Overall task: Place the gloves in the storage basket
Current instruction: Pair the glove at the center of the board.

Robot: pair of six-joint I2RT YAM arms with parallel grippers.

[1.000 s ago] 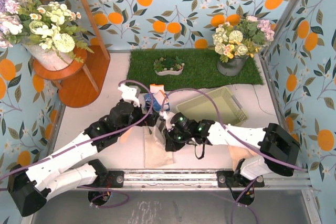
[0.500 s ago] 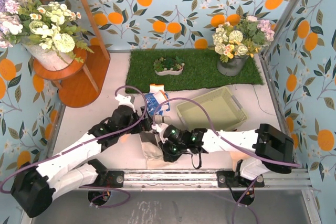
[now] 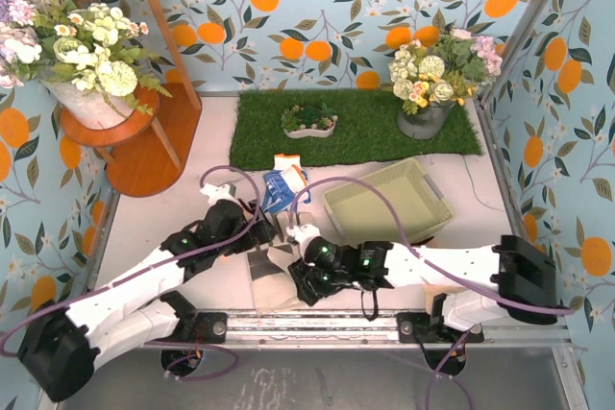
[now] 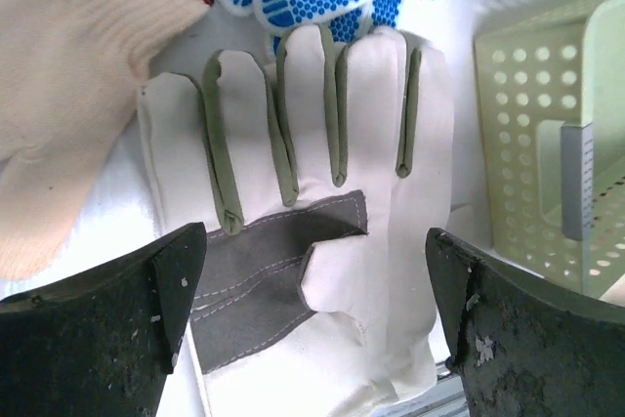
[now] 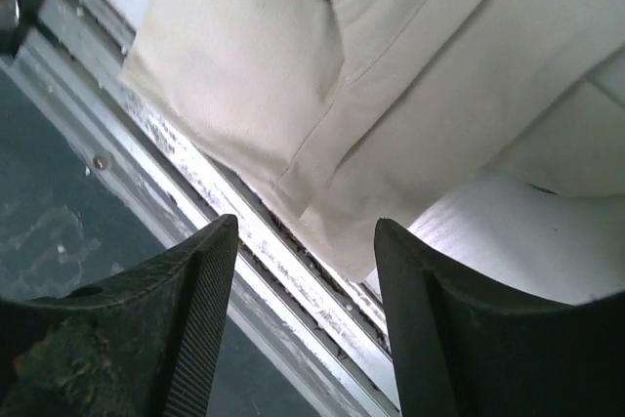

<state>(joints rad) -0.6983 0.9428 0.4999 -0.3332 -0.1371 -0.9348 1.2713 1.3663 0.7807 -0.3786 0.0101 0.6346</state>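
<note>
Three gloves [image 4: 322, 173] lie bunched beside the storage basket [image 4: 537, 124]; grass mat [image 3: 365, 132] beyond.

The green basket [image 3: 389, 201] sits a bit crooked. Just left of the basket lies the blue & white glove [image 3: 282, 186], orange cuff pointing away from the arms. Also left of the basket, but closer to the arm bases, the grey & cream glove [image 3: 266, 280] lies flat. The L gripper [image 3: 267, 229] is at that glove's far end & the R gripper [image 3: 293, 287] at its right side. Behind the basket is the grass mat [image 3: 356, 136] w/ a white dish [image 3: 309, 126] & a flower pot [image 3: 425, 117].
</note>
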